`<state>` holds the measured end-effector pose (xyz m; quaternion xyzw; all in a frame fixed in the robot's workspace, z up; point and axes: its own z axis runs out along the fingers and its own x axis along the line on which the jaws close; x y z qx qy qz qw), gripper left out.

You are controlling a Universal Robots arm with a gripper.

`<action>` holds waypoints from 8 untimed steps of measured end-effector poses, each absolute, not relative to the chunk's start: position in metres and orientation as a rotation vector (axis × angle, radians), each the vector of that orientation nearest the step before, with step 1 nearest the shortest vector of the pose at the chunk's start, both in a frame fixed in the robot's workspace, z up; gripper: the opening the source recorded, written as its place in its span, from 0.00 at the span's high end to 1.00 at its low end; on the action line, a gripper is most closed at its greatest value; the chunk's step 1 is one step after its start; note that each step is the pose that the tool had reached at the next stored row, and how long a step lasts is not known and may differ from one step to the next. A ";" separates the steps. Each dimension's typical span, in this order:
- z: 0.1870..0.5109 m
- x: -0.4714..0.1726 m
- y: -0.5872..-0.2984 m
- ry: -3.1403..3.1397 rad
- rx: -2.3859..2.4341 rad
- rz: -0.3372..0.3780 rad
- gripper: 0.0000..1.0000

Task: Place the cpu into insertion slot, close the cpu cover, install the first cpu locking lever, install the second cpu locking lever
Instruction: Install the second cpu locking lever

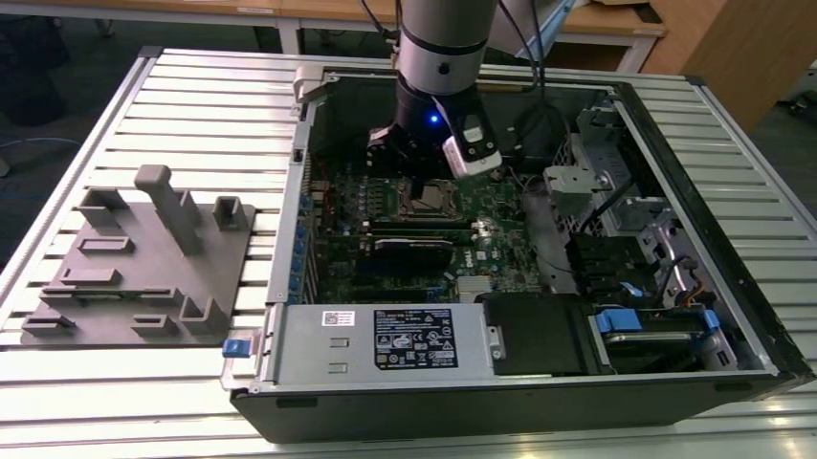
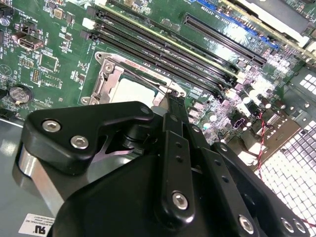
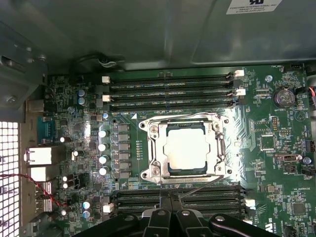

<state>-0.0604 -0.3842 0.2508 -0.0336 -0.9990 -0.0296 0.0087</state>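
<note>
Cpu (image 3: 186, 149) sits seated in the insertion slot (image 3: 223, 148) with the cpu cover (image 3: 159, 148) down around it; the hand (image 3: 170, 198), fingers pinched together and empty, hovers just beside the socket's memory-slot edge.

Even overhead room light in exterior view — computer case (image 1: 715, 316) interior dim, shadowed. Glare on motherboard (image 3: 276, 163) in both wrist views; gripper (image 2: 170, 98) body close, soft-focused — bright perforated panel (image 3: 10, 173) overexposed.

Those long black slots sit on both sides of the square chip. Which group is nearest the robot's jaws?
The memory slots beside the gripper, touching its tips in the first wrist view. The other group lies beyond the chip.
</note>
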 end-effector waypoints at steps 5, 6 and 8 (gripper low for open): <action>0.250 -0.060 -0.384 -3.121 -0.105 -0.093 0.89; 0.249 -0.060 -0.384 -3.121 -0.105 -0.093 0.89; 0.248 -0.060 -0.384 -3.121 -0.105 -0.093 0.89</action>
